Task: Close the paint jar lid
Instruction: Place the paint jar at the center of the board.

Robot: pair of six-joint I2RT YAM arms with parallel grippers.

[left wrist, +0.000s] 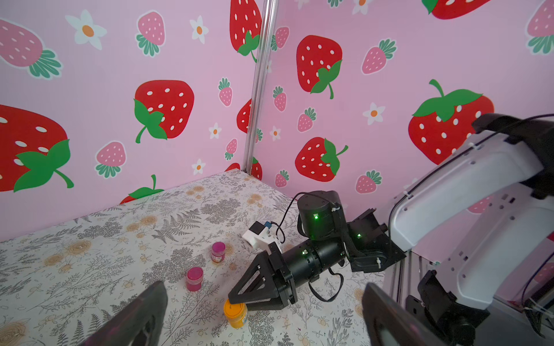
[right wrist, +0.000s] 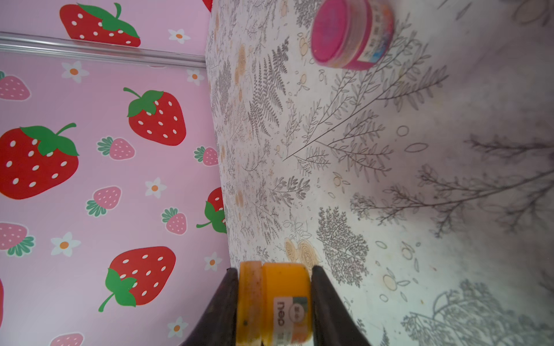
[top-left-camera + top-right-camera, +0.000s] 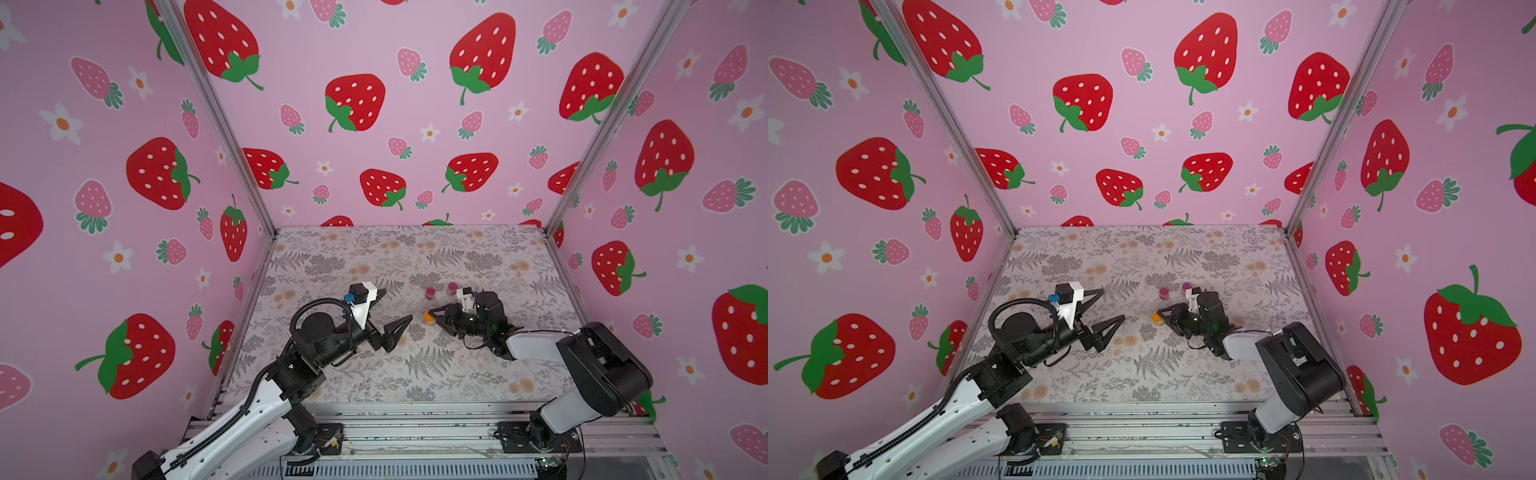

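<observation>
Pink walls [image 3: 104,166] printed with red strawberries enclose a grey floral surface [image 3: 374,257] on three sides. At the left, the left arm [image 3: 257,399] reaches in from the near edge. Its left claw [image 3: 397,304] hangs above the surface with its fingers spread wide, holding and touching nothing. In the left wrist view these fingers [image 1: 144,314] frame the scene from either side, well apart. Further right stand two small closed jars, both upright on the surface toward the back wall. A pink jar [image 3: 430,293] is the nearer one, and a magenta jar [image 3: 452,287] stands just beyond it, close to the right arm's wrist camera mount [image 3: 465,296]. Neither stands between the two claws. Just in front of the pink jar, near the middle of the surface, is the orange paint jar [image 3: 428,318], with its orange lid [image 2: 250,299] set on its mouth. The right claw [image 2: 274,271] is closed narrowly on this jar. In the right wrist view one of its dark fingers [image 2: 221,305] presses on the lid's flat face and the other lies against the base end, so the jar is clamped lengthwise. The jar's base is clear of the surface. The right arm [image 3: 598,374] stretches back to the near right corner.
</observation>
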